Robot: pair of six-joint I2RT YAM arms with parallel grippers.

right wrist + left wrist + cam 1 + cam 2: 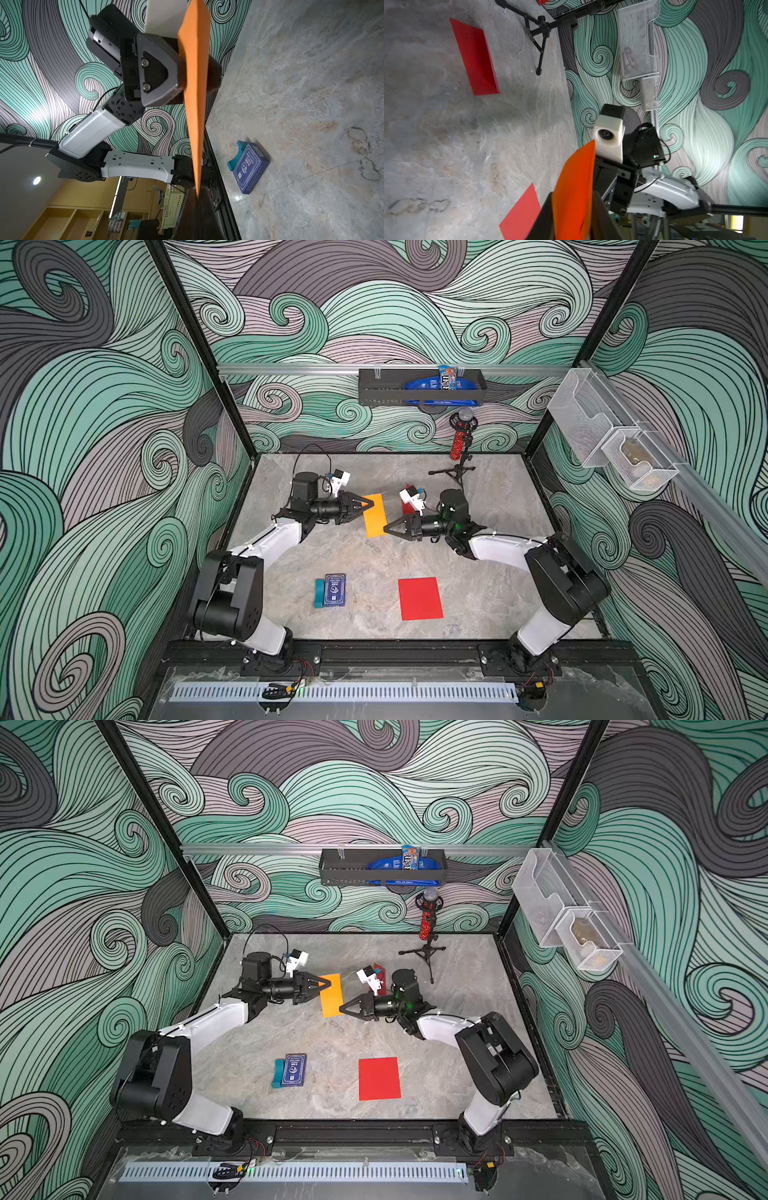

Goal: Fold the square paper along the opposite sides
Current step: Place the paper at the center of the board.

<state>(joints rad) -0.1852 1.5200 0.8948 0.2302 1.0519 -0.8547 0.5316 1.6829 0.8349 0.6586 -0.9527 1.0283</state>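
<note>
Passing first, nearest the lens, over a flat red sheet point(419, 598) at 5 o'clock on the table point(507, 506) and a blue box point(335, 590) at 7 o'clock, well apart. Finding the orange paper point(374, 517) just beyond centre toward 12 o'clock, showing as a narrow rectangle and seeming to be hanging clear of the table between two grippers. Pointing in from 9 o'clock with the left gripper point(369, 503), bracketing the paper's far-left corner, jaws standing slightly apart in the left wrist view; not showing whether pinching or slack. Pointing in from 3 o'clock with the right gripper point(385, 527), clamping tight on the near-right corner, the paper running edge-on into the closed tips. Noting a red mic point(459, 443) on a tripod point(457, 472) at 1 o'clock, and a folded red sheet point(475, 58) lying tented near its feet.
</note>
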